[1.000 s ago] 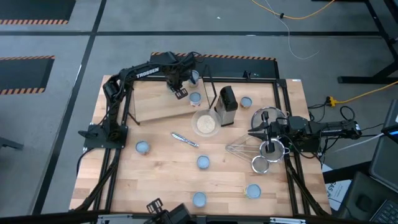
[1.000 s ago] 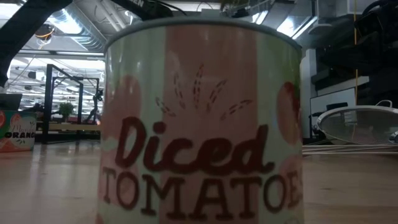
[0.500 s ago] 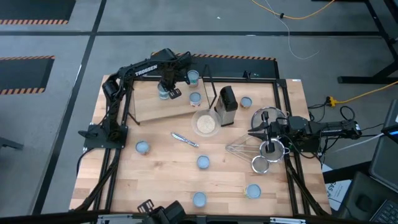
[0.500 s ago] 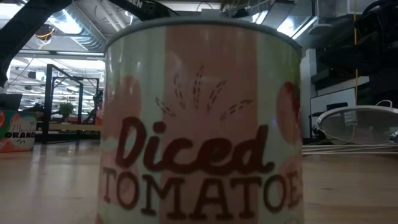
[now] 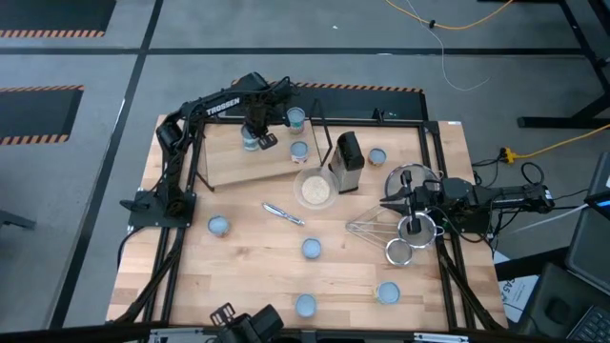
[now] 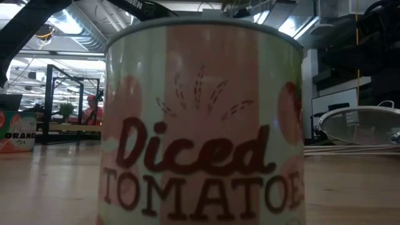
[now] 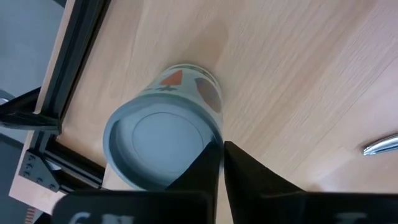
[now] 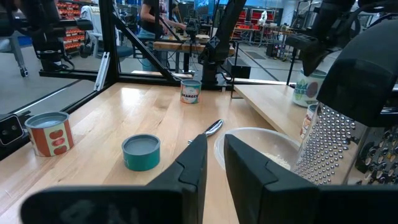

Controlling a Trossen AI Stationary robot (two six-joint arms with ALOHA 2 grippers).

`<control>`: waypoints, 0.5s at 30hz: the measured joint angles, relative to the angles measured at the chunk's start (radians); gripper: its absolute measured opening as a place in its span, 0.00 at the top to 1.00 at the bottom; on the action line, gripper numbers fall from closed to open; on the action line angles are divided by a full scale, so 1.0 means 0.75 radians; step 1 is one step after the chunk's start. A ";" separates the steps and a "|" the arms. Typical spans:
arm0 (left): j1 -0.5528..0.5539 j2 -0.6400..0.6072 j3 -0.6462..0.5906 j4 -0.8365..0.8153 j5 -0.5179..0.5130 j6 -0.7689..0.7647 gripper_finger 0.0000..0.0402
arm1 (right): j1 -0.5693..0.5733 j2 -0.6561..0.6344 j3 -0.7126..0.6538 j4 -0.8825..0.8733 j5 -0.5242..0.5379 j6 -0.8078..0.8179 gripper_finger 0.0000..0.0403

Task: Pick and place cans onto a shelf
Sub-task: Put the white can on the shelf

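Eight cans show from above. Three are on the shelf, far left: two towards its right end and one in the middle under the left gripper, whose fingers are pressed together, pinching nothing. Five cans stand on the table. The right gripper, right, has its fingers slightly parted and empty.

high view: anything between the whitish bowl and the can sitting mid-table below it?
Nothing directly; in the high view the wood between the whitish bowl and that can is bare. A small metal utensil lies just off to the side.
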 joint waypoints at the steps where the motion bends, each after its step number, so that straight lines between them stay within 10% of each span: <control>1: 0.000 0.000 0.000 0.002 0.000 0.000 0.96 | 0.000 0.000 0.000 0.000 0.000 0.000 0.85; 15: -0.001 0.000 0.001 0.011 -0.002 0.000 0.92 | 0.000 0.000 0.000 0.000 0.000 0.000 0.85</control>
